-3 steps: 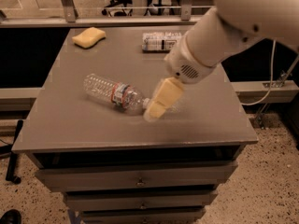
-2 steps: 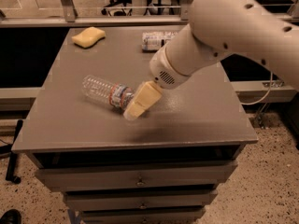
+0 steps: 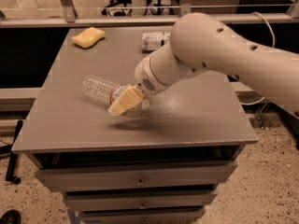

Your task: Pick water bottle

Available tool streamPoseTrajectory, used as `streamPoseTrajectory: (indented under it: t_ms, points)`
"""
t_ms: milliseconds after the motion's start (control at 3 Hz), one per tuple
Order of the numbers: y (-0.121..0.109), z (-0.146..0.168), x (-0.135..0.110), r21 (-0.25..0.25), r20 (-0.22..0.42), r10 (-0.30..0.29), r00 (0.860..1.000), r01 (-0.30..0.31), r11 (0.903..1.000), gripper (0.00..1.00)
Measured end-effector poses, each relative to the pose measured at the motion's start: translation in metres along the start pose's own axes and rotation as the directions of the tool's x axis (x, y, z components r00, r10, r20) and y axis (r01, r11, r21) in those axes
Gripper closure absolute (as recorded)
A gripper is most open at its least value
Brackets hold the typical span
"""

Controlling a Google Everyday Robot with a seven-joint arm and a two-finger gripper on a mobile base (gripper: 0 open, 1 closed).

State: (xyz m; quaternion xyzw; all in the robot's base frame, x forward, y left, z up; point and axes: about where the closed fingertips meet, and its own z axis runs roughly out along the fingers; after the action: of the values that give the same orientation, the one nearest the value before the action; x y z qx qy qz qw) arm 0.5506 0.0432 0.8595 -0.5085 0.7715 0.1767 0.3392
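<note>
The water bottle (image 3: 99,88), clear ribbed plastic with a narrow red-and-blue label band, lies on its side on the grey table (image 3: 187,120), left of centre, base pointing left. My gripper (image 3: 125,101) with cream-coloured fingers sits right over the bottle's neck end and leaves the cap in view. The big white arm reaches in from the right and covers the middle of the table.
A yellow sponge (image 3: 88,37) lies at the back left corner. A white can (image 3: 154,40) lies at the back, partly behind the arm. The table has drawers below its front edge. Chair legs and a rail stand behind.
My gripper has moved left, from beside the bottle's cap to over its neck end. The bottle has stayed where it was.
</note>
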Motion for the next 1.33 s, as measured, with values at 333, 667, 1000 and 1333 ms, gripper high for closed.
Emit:
streamPoseTrajectory:
  t_ms: [333, 667, 1000, 1333]
  points:
    - [0.000, -0.001, -0.009, 0.015, 0.035, 0.011, 0.999, -0.012, 0.9998, 0.40]
    - [0.000, -0.011, -0.017, 0.031, 0.062, 0.006, 0.998, -0.008, 0.9995, 0.63]
    - [0.007, -0.016, -0.013, 0.028, 0.056, -0.020, 0.998, 0.019, 0.9994, 0.87]
    - [0.005, -0.026, -0.008, 0.035, 0.051, -0.037, 0.998, 0.035, 0.9988, 1.00]
